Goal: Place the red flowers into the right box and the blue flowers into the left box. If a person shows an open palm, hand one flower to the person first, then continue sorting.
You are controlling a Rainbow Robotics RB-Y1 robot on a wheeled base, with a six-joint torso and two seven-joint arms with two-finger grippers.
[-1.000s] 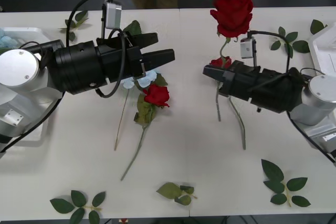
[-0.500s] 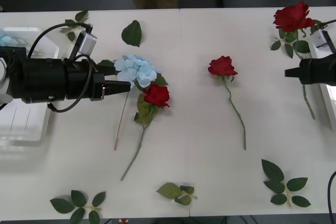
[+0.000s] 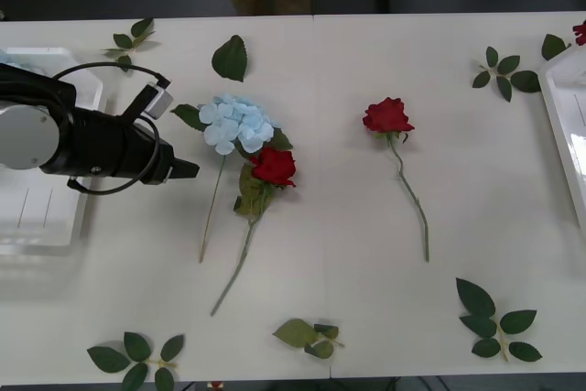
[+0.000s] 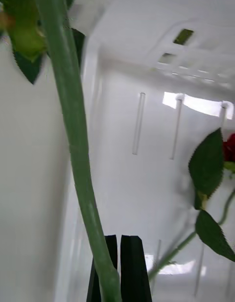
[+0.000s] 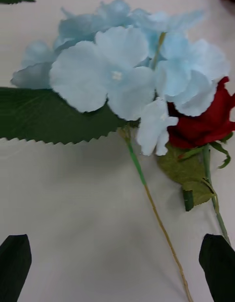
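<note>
Left box [image 3: 46,235] is seen at the worktop's left edge, with a bit of blue just visible at its far corner.

Left hand [image 3: 188,169] is held low over the worktop, just beside the box and pointed at the blue flower [image 3: 236,122]. Its fingers [image 5: 14,260] are spread apart with nothing between them; in the left wrist view the tan stem [image 5: 161,233] runs between the two tips.

The blue flower is lying left of centre, its head touching and partly overlapping the head of a red rose [image 3: 273,166]. Both stems trail towards the near edge, close together.

Judged step: grasping the blue flower for the left box. The stem should be gripped below the head, where it is apart from the rose stem, so that only one flower is lifted. The big leaf [image 5: 54,115] should be kept out of the grip. A straight lift is advised so the rose is not dragged.

A second red rose [image 3: 388,116] is lying right of centre, well apart from the others. Loose leaf sprigs [image 3: 499,322] are scattered near the edges and are not to be sorted.

Right box [image 3: 563,116] is at the right edge. Right hand [image 4: 120,263] is over its slotted floor, fingers clamped together on a green rose stem [image 4: 73,135]. A red flower [image 4: 230,148] already lies inside. Release is judged next.
</note>
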